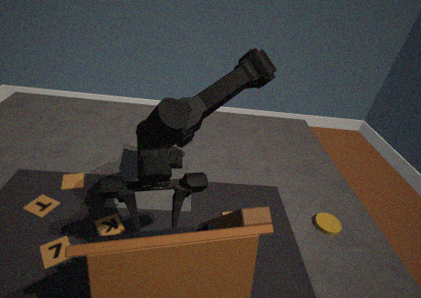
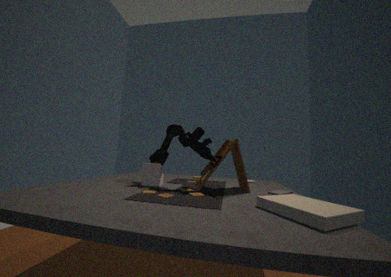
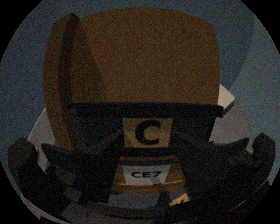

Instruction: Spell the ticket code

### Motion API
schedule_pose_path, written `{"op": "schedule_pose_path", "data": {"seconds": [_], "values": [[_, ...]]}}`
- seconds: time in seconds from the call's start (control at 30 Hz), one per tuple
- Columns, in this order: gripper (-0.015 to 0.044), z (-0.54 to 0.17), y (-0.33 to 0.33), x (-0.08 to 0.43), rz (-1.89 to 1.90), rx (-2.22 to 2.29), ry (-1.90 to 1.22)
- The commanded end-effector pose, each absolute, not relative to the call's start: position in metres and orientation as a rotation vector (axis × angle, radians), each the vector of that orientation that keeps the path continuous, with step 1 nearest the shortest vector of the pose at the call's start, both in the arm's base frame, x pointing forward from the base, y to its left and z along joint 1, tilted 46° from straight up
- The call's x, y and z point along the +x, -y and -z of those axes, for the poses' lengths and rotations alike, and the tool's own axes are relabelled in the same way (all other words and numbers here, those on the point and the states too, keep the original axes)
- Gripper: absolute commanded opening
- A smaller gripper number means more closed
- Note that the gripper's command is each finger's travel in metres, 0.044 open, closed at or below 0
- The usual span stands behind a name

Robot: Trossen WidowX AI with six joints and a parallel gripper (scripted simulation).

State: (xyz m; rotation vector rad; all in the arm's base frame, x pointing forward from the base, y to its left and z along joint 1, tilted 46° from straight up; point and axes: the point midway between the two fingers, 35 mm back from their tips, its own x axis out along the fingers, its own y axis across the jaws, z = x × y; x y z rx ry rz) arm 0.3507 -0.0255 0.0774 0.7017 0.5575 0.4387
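My gripper is shut on the C tile, which faces the wrist camera upright. It is at the sloped face of the wooden board. The tile is just below a dark rail edge in the wrist view; whether it sits inside the rail is unclear. The ticket reads CE7. The 7 tile, K tile, T tile and a tile with no readable letter lie left of the board. No E shows.
A wooden block stands at the board's right end in the top view. Another tile is mostly hidden behind the board. A yellow disc lies right of the dark mat. A pale box lies near the counter edge.
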Motion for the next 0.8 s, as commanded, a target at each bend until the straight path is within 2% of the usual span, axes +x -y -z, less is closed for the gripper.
{"op": "schedule_pose_path", "data": {"seconds": [0.0,0.77], "values": [[0.0,-0.0777,0.024,0.3492,-0.433,0.707,-0.562],[0.0,-0.0866,0.0155,0.347,-0.433,0.707,-0.562]]}}
